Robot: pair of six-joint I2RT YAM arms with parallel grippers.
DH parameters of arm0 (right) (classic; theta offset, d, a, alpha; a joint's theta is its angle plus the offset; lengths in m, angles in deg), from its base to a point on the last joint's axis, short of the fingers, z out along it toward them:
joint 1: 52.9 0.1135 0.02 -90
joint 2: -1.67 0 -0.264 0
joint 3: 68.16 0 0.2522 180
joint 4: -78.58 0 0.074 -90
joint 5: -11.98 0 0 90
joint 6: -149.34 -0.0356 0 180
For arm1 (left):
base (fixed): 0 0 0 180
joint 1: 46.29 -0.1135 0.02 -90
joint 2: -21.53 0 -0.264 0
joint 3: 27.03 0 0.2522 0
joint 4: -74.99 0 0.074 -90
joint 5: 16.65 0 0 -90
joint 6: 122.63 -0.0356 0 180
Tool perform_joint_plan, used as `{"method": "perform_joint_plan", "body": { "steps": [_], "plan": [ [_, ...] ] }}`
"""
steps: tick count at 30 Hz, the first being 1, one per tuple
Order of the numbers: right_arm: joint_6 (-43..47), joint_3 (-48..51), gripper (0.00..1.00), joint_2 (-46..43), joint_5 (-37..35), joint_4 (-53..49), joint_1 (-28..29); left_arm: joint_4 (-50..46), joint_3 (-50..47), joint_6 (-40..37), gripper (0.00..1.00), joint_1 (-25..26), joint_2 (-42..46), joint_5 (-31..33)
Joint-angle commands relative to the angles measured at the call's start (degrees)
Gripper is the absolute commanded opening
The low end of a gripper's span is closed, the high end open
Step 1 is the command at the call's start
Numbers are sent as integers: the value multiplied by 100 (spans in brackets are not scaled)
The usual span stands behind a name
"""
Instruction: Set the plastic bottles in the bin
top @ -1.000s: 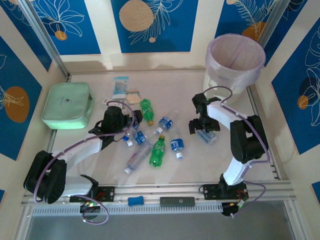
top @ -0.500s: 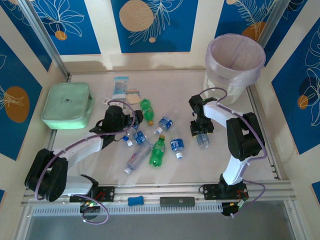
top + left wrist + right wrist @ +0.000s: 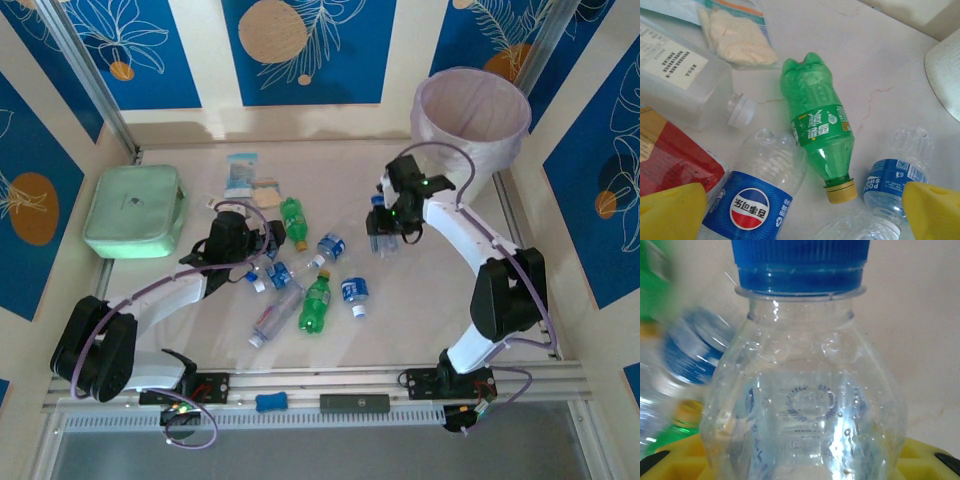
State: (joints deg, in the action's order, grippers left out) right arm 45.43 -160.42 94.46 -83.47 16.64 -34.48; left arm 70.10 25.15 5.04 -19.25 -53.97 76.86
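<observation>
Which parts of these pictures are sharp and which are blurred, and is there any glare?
Right wrist view: the clear bottle with its blue cap is sharp, with small glints on the plastic; the bottles behind it at the left are blurred. Left wrist view: the green bottle and its label are sharp, no strong glare. Top external view: even light, no hard shadows.

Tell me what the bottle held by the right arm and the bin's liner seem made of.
Clear bottle: likely thin glossy plastic, see-through with highlights and droplets inside; its blue cap looks like opaque ribbed plastic. Liner: seemingly thin plastic film, translucent pale pink, wrinkled over the rim of the bin.
</observation>
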Motion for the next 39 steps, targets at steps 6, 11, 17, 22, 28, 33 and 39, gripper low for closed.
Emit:
{"method": "perform_joint_plan", "body": {
  "steps": [6,11,17,22,28,33,39],
  "plan": [
    [-81,-1860,44,88,605,682,-131,-147,-340,224,100,-352,432,270],
    [80,-2823,44,177,56,1086,-281,-314,-533,203,100,-593,741,317],
    [323,-3399,44,241,-464,1888,-659,-315,-692,285,100,-760,902,267],
    [164,-4045,45,558,-546,1996,-1186,-306,-724,311,100,-787,963,230],
    [-94,-4559,45,997,-853,2036,-1722,-269,-765,351,100,-797,994,185],
    [-345,-4846,45,1440,-886,1754,-2025,-262,-783,373,100,-798,1018,150],
    [-246,-5200,45,2038,-803,1153,-2100,-314,-765,346,100,-805,1079,166]
  ]
}}
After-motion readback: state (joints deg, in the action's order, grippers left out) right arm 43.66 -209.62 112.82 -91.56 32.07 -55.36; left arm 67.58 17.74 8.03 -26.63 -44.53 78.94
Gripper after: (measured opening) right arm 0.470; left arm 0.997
